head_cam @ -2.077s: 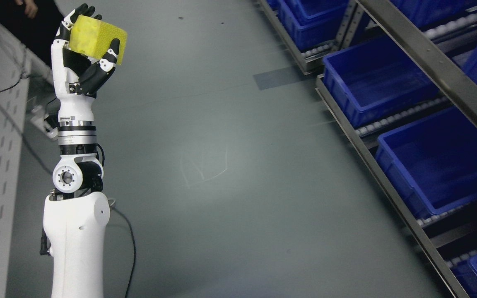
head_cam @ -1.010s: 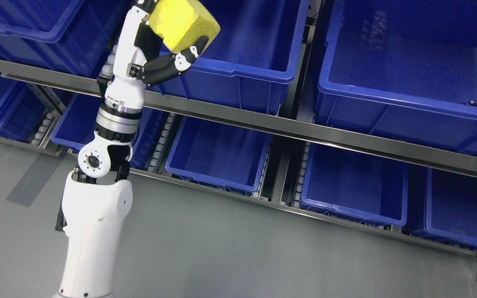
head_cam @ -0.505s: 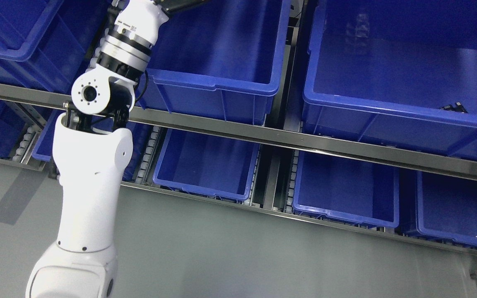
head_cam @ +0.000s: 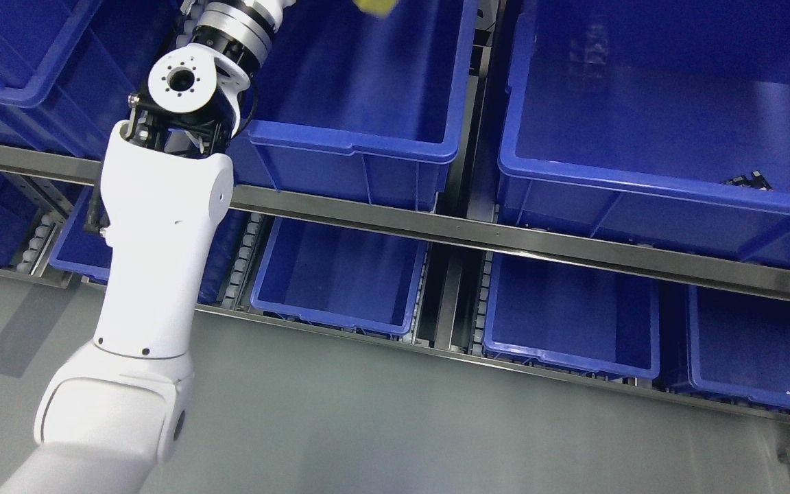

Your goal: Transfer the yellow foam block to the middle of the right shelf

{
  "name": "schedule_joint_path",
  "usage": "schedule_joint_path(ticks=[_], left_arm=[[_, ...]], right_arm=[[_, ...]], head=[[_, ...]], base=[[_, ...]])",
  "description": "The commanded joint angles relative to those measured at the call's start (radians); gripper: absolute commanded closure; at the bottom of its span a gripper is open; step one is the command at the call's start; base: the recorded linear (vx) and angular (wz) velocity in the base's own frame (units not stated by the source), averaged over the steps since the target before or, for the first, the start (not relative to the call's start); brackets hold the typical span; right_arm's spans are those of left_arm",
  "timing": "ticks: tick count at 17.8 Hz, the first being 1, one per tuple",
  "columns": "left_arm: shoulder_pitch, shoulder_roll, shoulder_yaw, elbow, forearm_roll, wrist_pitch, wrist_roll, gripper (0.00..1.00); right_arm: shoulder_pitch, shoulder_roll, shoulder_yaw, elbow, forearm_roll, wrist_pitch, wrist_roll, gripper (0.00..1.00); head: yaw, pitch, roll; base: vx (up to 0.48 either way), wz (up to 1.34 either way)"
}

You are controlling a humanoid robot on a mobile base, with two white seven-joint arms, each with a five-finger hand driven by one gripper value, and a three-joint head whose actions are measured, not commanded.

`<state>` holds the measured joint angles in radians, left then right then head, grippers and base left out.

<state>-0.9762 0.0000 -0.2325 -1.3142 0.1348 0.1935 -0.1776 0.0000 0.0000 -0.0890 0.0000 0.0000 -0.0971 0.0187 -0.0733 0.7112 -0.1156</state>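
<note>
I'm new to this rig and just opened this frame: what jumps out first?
The big white left arm dominates the left side, reaching up past the top edge so its hand is out of frame. Behind it, rows of blue bins sit on a metal shelf rail. A sliver of the yellow foam block peeks in at the top edge.

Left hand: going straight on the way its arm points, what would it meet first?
Probably the blue bin's inside, where the left arm reaches; the hand itself is out of frame, so depth is unclear.

1 yellow foam block sliver; 1 arm; 8 blue bins.
</note>
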Motion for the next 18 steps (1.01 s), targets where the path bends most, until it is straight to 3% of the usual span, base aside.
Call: schedule_joint_path(ticks=[1, 2, 9, 12, 18], left_arm=[[-0.007, 0.017, -0.082, 0.152, -0.018, -0.2, -0.01, 0.0], [0.037, 0.017, -0.08, 0.098, -0.018, -0.247, -0.008, 0.0], [0.264, 0.017, -0.051, -0.27, -0.018, -0.24, 0.001, 0.0], [0.387, 0.017, -0.05, -0.357, -0.018, -0.126, 0.001, 0.0], [0.433, 0.017, 0.022, -0.396, -0.018, -0.124, -0.01, 0.0]], right_arm=[[-0.002, -0.017, 0.0, -0.017, 0.0, 0.0, 0.0, 0.0], [-0.002, -0.017, 0.0, -0.017, 0.0, 0.0, 0.0, 0.0], [-0.002, -0.017, 0.0, -0.017, 0.0, 0.0, 0.0, 0.0], [-0.003, -0.017, 0.0, -0.017, 0.0, 0.0, 0.0, 0.0], [-0.002, -0.017, 0.0, -0.017, 0.0, 0.0, 0.0, 0.0]], head=[[0.0, 0.0, 0.0], [0.0, 0.0, 0.0], [0.0, 0.0, 0.0], [0.0, 0.0, 0.0], [0.0, 0.0, 0.0]], base=[[0.0, 0.0], [0.0, 0.0], [-0.003, 0.0], [0.0, 0.0], [0.0, 0.0]])
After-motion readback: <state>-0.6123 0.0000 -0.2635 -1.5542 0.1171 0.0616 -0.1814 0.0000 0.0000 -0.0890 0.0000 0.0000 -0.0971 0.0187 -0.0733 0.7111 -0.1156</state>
